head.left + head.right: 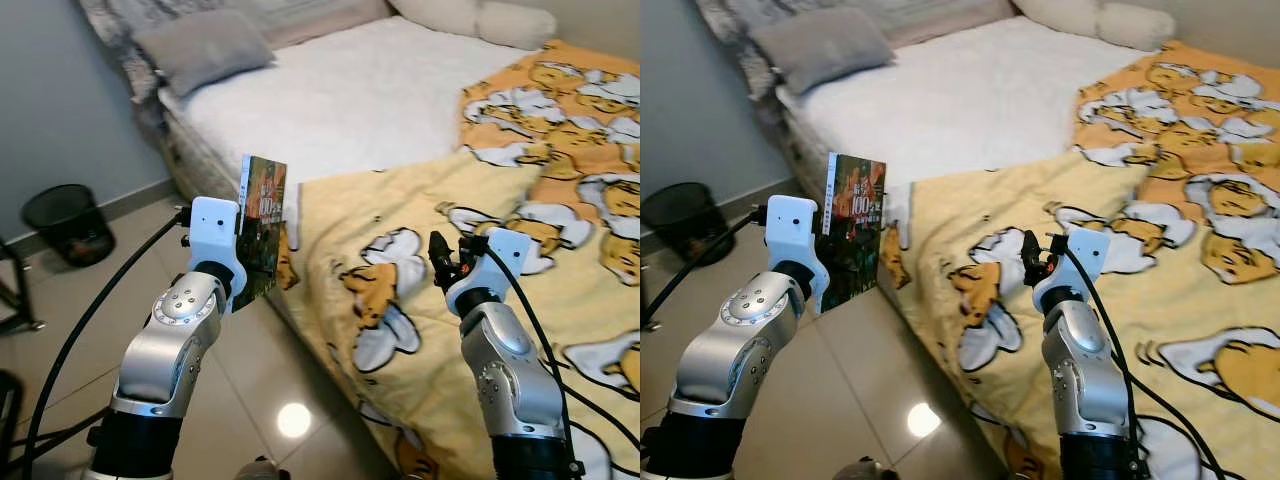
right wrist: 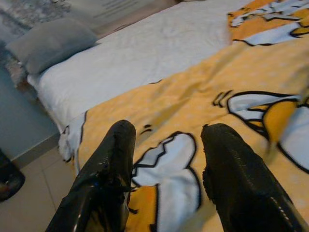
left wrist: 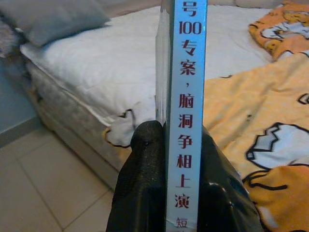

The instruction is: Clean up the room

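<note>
Head views: a book [image 1: 262,228] is held upright in the left gripper [image 1: 243,245], raised just off the left side edge of the bed [image 1: 330,100], over the tiled floor [image 1: 90,300]. The right gripper [image 1: 445,262] is held above the yellow cartoon blanket [image 1: 420,230], which is draped over the bed's near edge. Bare white mattress is seen beyond the blanket, with a grey pillow [image 1: 200,45] at the bed's far corner. A black waste bin [image 1: 68,222] is set on the floor against the wall, well apart from the bed; open tile lies between bin and bed edge.

Left wrist view: the book's spine [image 3: 186,111] is clamped between both black fingers [image 3: 142,188], printed with red characters. The bed's side edge and floor are seen behind it.

Right wrist view: the right fingers [image 2: 111,174] are spread apart with nothing between them, blanket and mattress edge beneath and beyond.
</note>
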Robot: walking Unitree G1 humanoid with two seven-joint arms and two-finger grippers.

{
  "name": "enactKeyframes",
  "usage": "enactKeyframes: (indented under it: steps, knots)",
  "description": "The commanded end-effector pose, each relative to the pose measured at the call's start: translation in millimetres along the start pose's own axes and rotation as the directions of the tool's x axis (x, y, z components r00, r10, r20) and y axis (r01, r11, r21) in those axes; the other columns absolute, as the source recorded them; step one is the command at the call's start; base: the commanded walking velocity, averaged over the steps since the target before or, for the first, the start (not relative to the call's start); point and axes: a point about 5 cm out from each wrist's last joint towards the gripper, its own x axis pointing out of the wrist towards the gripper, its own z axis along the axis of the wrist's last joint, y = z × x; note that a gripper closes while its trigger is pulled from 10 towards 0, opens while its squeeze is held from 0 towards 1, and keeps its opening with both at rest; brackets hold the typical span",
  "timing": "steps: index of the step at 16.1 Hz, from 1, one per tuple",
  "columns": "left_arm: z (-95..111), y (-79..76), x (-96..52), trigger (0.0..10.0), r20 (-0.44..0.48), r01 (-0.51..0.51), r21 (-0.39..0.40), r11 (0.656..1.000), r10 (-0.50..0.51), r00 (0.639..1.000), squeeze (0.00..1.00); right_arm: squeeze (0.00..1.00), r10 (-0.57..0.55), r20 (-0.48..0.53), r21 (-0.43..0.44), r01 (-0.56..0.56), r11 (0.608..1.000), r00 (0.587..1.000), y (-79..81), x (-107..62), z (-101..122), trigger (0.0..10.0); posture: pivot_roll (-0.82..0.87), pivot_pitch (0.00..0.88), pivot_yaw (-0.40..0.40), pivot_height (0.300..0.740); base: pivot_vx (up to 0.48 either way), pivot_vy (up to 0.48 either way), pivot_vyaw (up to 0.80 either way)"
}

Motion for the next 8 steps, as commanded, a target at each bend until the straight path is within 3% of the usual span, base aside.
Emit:
enactKeyframes:
  steps: [1,8]
  knots:
    - [13.3,9.1,-1.0,10.0,0.059,-0.033,0.016,0.999,0.032,0.998,0.0,0.0,0.018,-0.018,0.004,-0.018,1.0,1.0,6.3,0.3,-3.5,10.0,0.03,0.0,0.05,0.74,0.0,0.277,0.0]
    - [13.9,8.3,-1.1,10.0,0.071,-0.029,0.017,0.999,0.028,0.997,0.0,0.0,0.039,-0.045,0.011,-0.039,0.999,0.998,11.9,0.4,-6.5,10.0,0.02,0.0,0.046,0.74,0.0,0.0,0.0]
